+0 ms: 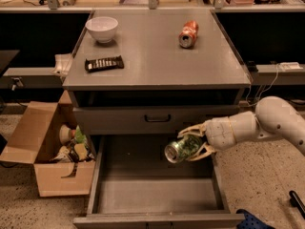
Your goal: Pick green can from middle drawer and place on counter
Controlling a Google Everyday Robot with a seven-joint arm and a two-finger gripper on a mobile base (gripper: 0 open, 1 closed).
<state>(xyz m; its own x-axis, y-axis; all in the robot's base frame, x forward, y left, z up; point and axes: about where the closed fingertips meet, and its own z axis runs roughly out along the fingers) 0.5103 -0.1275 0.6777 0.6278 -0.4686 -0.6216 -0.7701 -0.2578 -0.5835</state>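
My tool (194, 144) grips the green can (180, 150) — sideways over the middle drawer (152, 194), below the front edge of the worktop (157, 56). My tool hides its far end.

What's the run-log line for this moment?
gripper: shut on small shiny green can, can lying sideways | where: over open grey metal middle drawer | matte grey counter: can not placed yet
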